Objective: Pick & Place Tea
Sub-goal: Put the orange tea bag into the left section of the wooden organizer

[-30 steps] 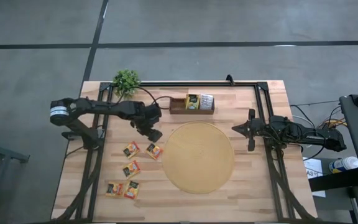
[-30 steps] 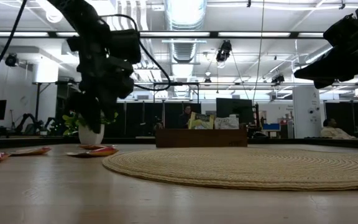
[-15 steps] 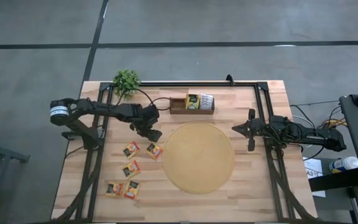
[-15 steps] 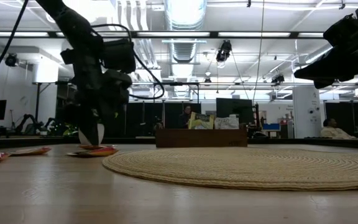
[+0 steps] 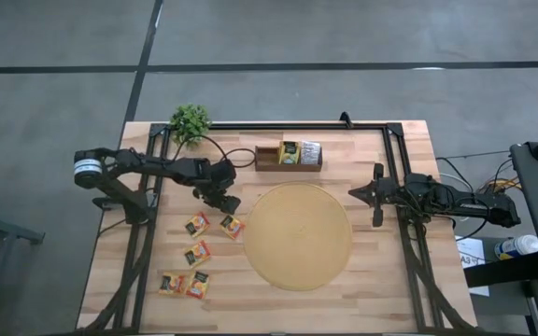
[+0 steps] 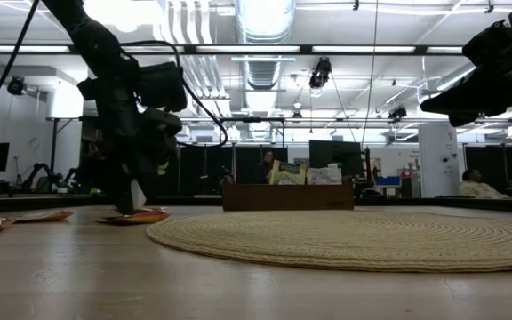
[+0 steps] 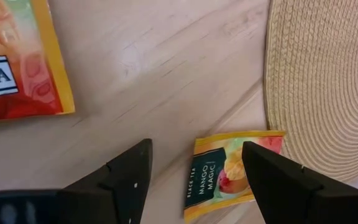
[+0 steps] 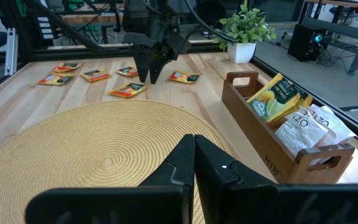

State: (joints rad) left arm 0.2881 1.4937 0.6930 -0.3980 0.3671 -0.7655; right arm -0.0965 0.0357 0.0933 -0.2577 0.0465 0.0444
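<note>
Left gripper (image 7: 194, 163) hanging just over the bench (image 5: 381, 289), fingers (image 7: 122, 176) spread open and empty. Right between them, down on the wood: an orange-and-green mango sachet (image 7: 227, 173), lying flat with one corner touching the rim of the round woven mat (image 7: 328, 81). Just off to the side of the fingers, another orange-red sachet (image 7: 17, 59), also flat on the bench. From above, five loose tea sachets (image 5: 198, 254) scattered near and beyond that gripper, all on the mat's left side. Further out, a wooden tray (image 5: 289, 156) past the mat's far edge, with a yellow-green sachet (image 8: 272, 94) and white ones (image 8: 308, 129) standing in its slots. Potted plant (image 5: 191, 121) at the bench corner behind the left arm.

Right gripper (image 5: 375, 195) parked at the mat's opposite edge, fingers (image 8: 179, 163) pressed closed, nothing in them.
</note>
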